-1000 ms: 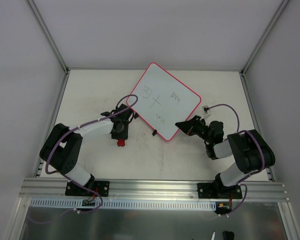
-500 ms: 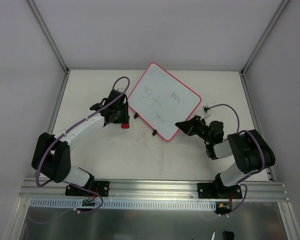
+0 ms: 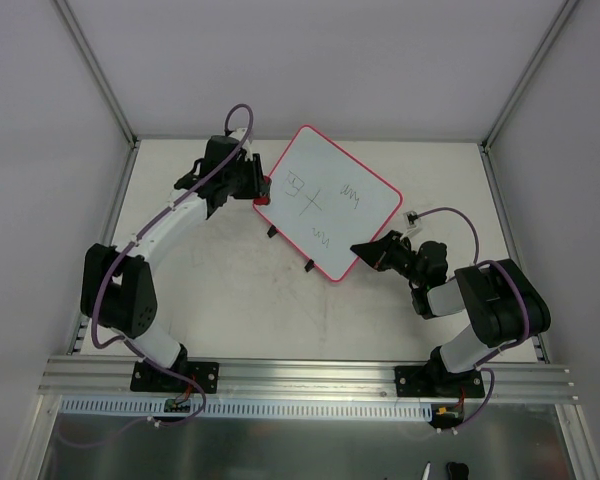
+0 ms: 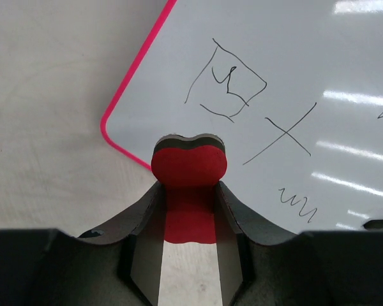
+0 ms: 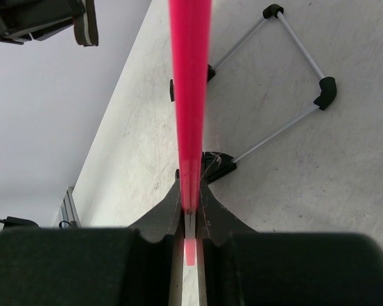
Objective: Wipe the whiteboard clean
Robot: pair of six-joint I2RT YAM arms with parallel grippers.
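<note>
The whiteboard (image 3: 330, 200) is white with a pink-red frame and lies tilted at the table's middle, with thin dark scribbles on it: a box shape, a cross and zigzags. My left gripper (image 3: 257, 192) is shut on the small red eraser (image 4: 189, 167) at the board's left corner; in the left wrist view the board (image 4: 293, 76) fills the upper right. My right gripper (image 3: 363, 251) is shut on the board's near edge, whose frame shows edge-on in the right wrist view (image 5: 190, 95).
The board's wire stand with black feet (image 5: 323, 92) rests on the table under it. Two black clips (image 3: 307, 265) sit on the board's near-left edge. Grey walls close in the table on three sides.
My left arm has swung away from me, from the table's middle left to the board's left corner, carrying the red eraser. The right arm and the board have not moved.
</note>
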